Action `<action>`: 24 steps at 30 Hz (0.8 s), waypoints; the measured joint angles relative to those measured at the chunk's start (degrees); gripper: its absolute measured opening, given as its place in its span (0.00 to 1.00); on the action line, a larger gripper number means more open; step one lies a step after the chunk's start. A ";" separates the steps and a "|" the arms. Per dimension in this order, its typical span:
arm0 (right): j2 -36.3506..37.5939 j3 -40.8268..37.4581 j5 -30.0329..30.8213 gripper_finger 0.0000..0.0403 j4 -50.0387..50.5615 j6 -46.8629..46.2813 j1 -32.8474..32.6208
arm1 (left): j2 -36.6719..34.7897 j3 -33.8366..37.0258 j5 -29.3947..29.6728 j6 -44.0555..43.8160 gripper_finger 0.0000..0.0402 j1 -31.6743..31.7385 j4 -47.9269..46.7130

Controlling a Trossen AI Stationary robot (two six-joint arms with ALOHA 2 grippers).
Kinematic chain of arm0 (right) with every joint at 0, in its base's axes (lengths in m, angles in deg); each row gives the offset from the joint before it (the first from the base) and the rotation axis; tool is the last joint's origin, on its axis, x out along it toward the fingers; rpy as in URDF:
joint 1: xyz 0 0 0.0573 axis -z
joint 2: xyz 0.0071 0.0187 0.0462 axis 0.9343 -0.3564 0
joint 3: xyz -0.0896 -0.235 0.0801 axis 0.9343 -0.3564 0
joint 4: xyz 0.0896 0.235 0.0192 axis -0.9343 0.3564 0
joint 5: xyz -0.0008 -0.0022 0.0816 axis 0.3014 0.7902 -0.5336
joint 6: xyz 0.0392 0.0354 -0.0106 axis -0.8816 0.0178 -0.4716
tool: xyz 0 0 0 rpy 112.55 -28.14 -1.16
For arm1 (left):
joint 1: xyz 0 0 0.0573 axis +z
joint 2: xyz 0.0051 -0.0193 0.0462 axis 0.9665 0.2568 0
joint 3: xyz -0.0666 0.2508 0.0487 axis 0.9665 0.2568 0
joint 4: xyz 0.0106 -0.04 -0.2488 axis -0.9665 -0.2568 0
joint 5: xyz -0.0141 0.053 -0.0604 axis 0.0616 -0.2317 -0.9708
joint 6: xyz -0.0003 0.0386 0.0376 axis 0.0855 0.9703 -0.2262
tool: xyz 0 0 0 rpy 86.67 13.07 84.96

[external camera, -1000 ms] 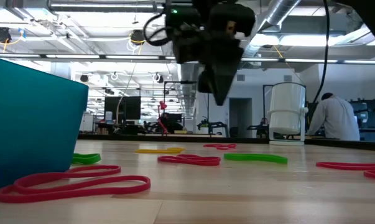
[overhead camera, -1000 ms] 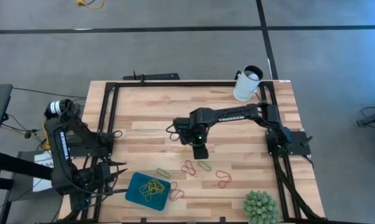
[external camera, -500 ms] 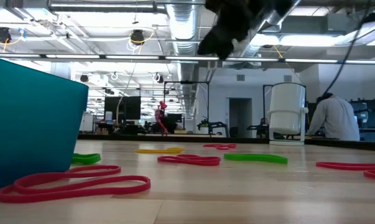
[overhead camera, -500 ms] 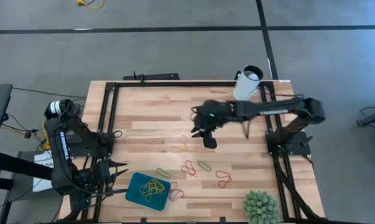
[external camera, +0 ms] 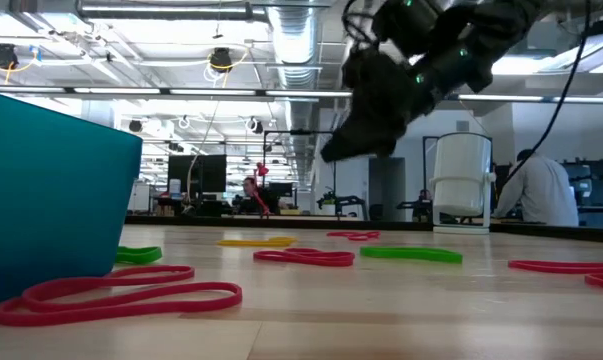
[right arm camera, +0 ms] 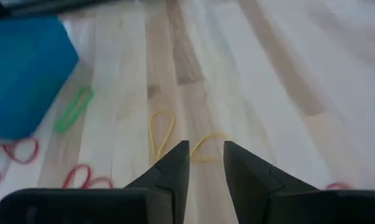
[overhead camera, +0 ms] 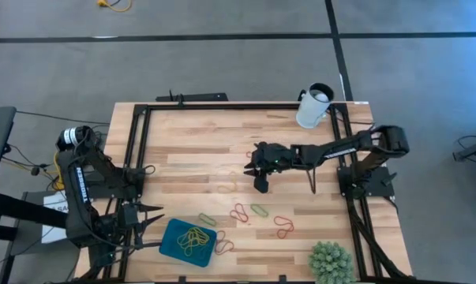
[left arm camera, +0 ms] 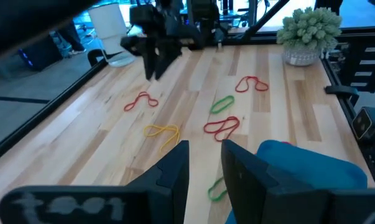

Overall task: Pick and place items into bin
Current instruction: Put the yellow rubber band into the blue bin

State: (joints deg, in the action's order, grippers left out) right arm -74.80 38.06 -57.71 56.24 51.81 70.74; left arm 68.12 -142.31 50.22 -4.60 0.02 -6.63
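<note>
Right gripper [overhead camera: 259, 186] hovers mid-tabletop, fingers slightly apart, empty. The yellow band [right arm camera: 163, 132] lies just ahead of them, toward the left edge, long axis roughly in line with the fingers; it's faint from above. Bin [overhead camera: 188, 242] sits at the near edge. Left gripper [left arm camera: 204, 163] waits beside the bin, fingers slightly apart.

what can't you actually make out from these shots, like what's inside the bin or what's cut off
- Teal bin, low view: its near wall hides the contents and the left edge crops it. The high view shows yellowish rubber bands inside, too small to count.
- Left gripper: a dark blur beside the bin in the high view.
- Green plant: cropped by the bottom edge in the high view.
- Yellow rubber band, right wrist view: partly behind the right gripper.
</note>
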 joint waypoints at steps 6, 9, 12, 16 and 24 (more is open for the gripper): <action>-6.37 -0.01 -2.61 0.23 -2.87 0.01 -1.21 | 0.00 0.00 0.12 4.02 0.21 1.66 -0.06; -9.74 0.02 -2.51 0.23 -8.37 4.70 -2.34 | 0.00 0.00 0.14 7.32 0.21 2.78 -0.08; -12.60 0.70 -0.54 0.23 -11.03 10.17 -3.86 | 0.00 0.00 0.12 9.42 0.21 3.85 -0.10; -16.84 4.68 1.70 0.23 -8.58 13.81 -5.37 | 0.00 0.00 -0.03 10.12 0.21 4.63 -0.14; -23.14 15.44 1.40 0.23 4.76 15.95 -5.74 | 0.00 0.00 -1.83 11.73 0.21 4.72 -0.08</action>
State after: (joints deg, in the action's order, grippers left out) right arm -97.94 53.49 -56.31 61.00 67.76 65.00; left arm 68.12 -142.31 48.39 7.14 4.73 -6.71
